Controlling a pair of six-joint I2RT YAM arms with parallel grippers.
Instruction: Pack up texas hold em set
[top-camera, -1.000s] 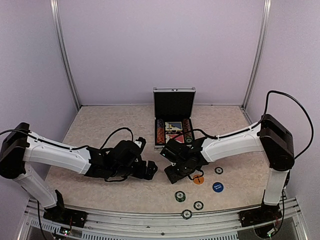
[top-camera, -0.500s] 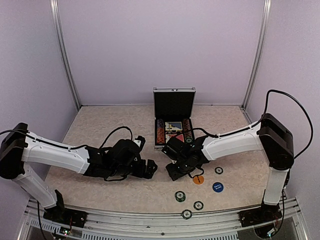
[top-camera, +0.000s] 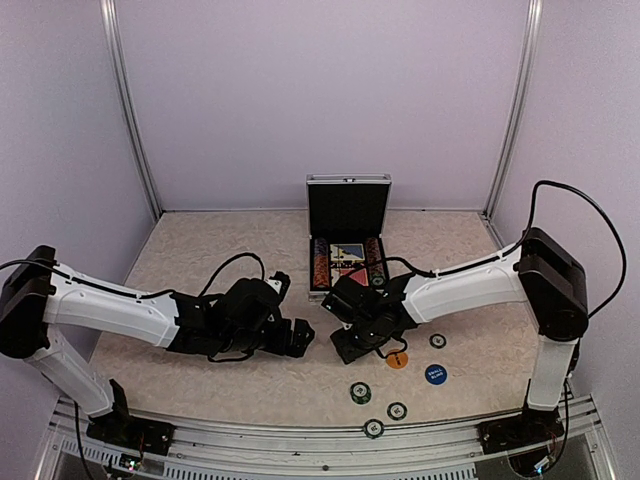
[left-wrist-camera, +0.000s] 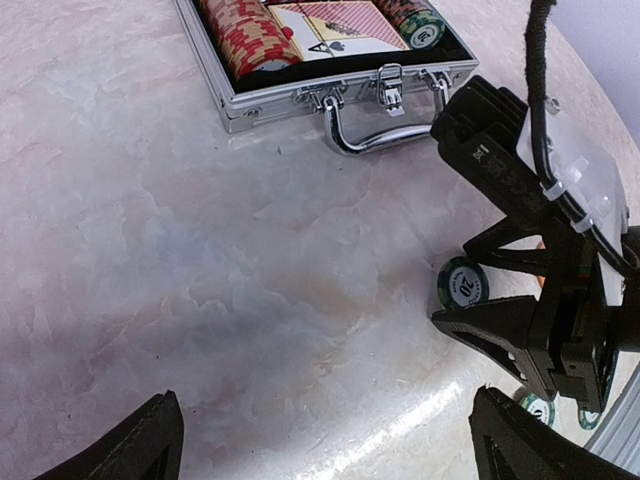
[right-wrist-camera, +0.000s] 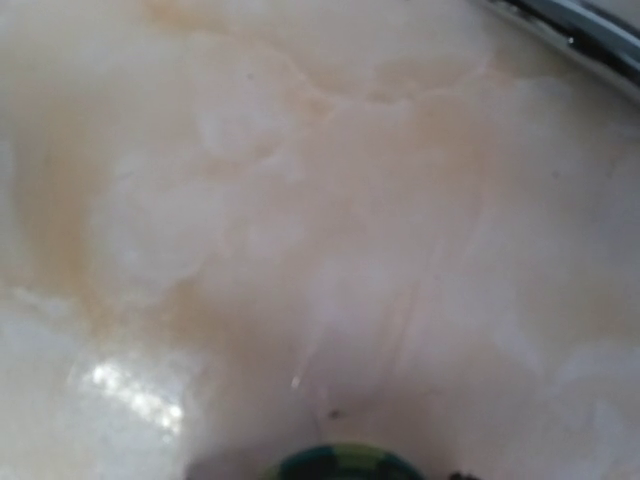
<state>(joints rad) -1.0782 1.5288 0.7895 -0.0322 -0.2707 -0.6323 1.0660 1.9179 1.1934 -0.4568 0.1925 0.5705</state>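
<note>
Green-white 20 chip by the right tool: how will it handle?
Green-and-white round poker chip lies flat on the glossy marbled tabletop: probably rigid, its low edge hard to pinch. Likely slides if nudged; may roll if tipped.

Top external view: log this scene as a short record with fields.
case: small silver aluminium briefcase, open, lid upright
inside: row of red chips, playing cards, row of mostly dark red chips with green-and-white at the front end
loose: round orange disc, round blue disc, several loose green-and-white chips
left hand: open, empty
right hand: fingers flanking a green-and-white chip marked 20; grip unclear
</note>
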